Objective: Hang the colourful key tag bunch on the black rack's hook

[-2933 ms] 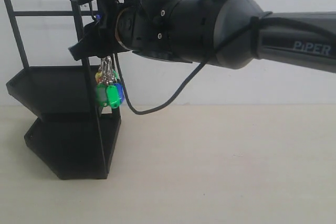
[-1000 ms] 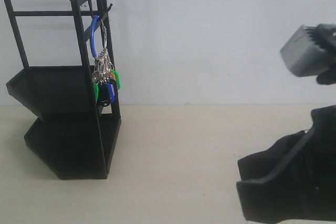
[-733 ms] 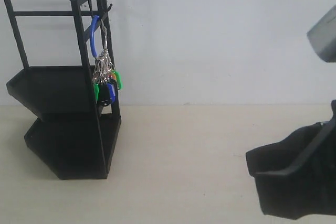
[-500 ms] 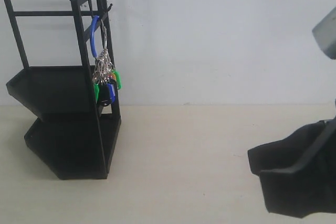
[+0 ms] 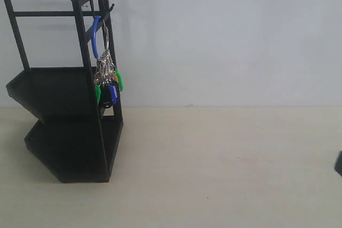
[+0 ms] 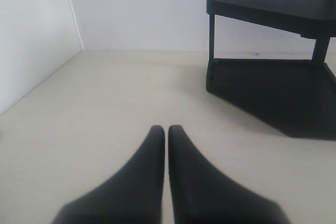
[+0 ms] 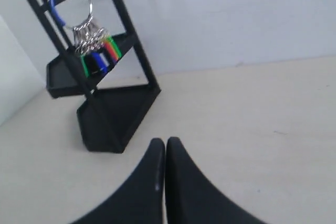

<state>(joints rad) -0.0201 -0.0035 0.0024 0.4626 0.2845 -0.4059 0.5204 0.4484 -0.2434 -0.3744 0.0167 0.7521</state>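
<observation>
Black right hand (image 7: 165, 141): tips pressed together, holding nothing. Black left hand (image 6: 161, 128): same, closed and bare. Pale counter (image 5: 224, 158) lies between both hands and black rack (image 5: 64, 132). Colourful key tag bunch (image 5: 107, 81) hangs from hook (image 5: 109, 8) on rack's top bar, blue loop over hook, long axis vertical. Bunch well apart from right hand, ahead and above. Left hand seems nearer rack's base, bunch outside its view. Task looks done. No readable writing or brand.
</observation>
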